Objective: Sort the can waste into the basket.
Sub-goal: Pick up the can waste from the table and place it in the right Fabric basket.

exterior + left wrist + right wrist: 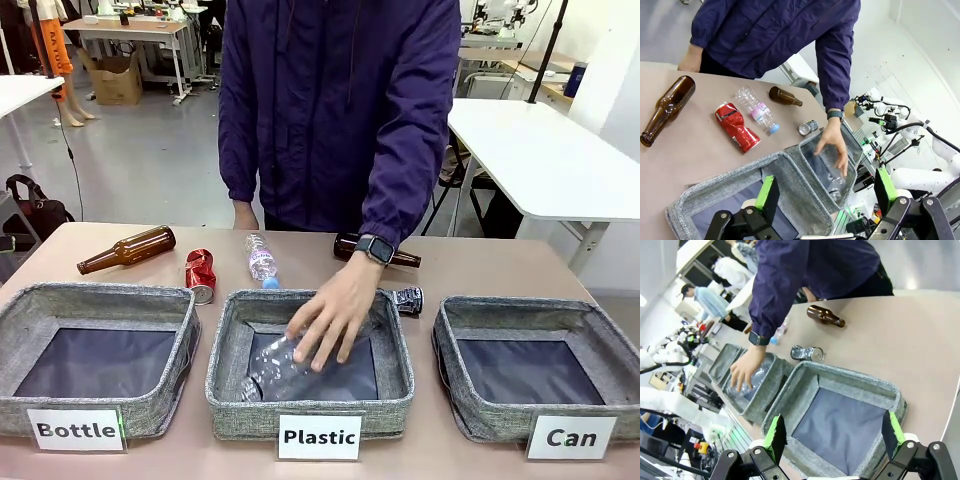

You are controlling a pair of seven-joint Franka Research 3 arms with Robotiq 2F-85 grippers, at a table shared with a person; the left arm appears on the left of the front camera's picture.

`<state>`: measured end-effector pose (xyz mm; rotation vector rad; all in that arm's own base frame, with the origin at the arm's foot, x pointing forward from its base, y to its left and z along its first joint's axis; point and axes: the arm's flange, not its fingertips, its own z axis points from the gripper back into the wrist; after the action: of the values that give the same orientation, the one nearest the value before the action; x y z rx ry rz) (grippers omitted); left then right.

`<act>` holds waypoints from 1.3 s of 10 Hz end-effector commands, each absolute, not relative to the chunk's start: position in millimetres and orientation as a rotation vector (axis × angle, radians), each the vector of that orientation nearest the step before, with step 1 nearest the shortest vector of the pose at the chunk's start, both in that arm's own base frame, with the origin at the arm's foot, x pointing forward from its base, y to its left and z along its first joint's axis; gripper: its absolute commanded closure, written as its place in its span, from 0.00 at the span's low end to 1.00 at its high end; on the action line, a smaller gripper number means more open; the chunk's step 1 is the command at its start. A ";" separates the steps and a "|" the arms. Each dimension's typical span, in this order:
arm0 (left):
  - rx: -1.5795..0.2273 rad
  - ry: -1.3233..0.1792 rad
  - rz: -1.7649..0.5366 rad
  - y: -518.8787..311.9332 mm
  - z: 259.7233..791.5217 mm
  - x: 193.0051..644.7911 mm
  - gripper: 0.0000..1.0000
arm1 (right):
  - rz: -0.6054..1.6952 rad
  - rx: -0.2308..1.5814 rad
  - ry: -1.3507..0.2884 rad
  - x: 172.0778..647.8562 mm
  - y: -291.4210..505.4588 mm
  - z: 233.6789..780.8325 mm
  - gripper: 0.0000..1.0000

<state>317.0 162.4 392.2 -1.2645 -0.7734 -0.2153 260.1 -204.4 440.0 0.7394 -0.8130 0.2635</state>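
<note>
**Two crushed cans on the surface (500,270), both outside the Can basket (520,318)**

Front view: the red can (200,275) lay just behind the gap between the Bottle basket (100,296) and the Plastic basket (225,360). The silver can (408,299) lay just beside the Plastic basket's far right corner, between it and the Can basket. A person's hand (335,315) rested on a clear plastic bottle (280,375) inside the Plastic basket. Left wrist view: the left gripper (826,200) hung over the Bottle basket with its fingers spread apart. Right wrist view: the right gripper (834,437) hung above the Can basket, fingers likewise apart, and the silver can lay just past the basket's far wall.
</note>
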 end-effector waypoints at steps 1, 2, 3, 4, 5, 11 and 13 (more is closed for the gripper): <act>-1.275 -0.793 -0.221 161.6 393.7 317.0 0.00 | 0.264 0.735 -0.815 259.9 -205.0 441.8 0.00; -1.275 -0.793 -0.221 161.6 393.7 317.0 0.00 | 0.264 0.735 -0.815 259.9 -205.0 441.8 0.00; -1.275 -0.793 -0.221 161.6 393.7 317.0 0.00 | 0.264 0.735 -0.815 259.9 -205.0 441.8 0.00; -1.275 -0.793 -0.221 161.6 393.7 317.0 0.00 | 0.264 0.735 -0.815 259.9 -205.0 441.8 0.00; -1.275 -0.793 -0.221 161.6 393.7 317.0 0.00 | 0.264 0.735 -0.815 259.9 -205.0 441.8 0.00; -1.275 -0.793 -0.221 161.6 393.7 317.0 0.00 | 0.355 0.656 -0.861 268.1 -173.1 456.2 0.00; -1.275 -0.793 -0.221 161.6 393.7 317.0 0.00 | 0.595 0.541 -0.885 285.4 -107.1 478.5 0.00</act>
<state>317.0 162.4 392.1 -1.2649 -0.7729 -0.2151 282.5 -155.1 482.1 0.6259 -0.8438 0.4779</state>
